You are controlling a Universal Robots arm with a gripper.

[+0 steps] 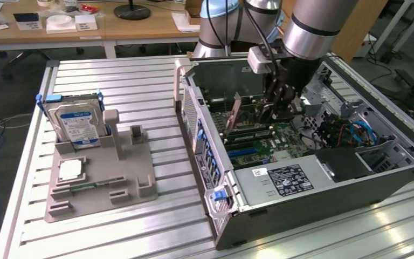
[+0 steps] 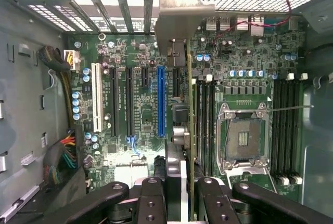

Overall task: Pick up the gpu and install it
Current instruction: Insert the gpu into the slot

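end effector clenched on thin green gpu with pale metal bracket

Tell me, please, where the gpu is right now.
The gpu is held edge-on by the gripper inside the open computer case on the exterior view's right, over the motherboard, beside the long blue slot.

Case and holder side by side on the worktop.
Holder at the exterior view's left, a hard drive upright in it; inside the case, the gpu on edge above the motherboard, in the pincer.
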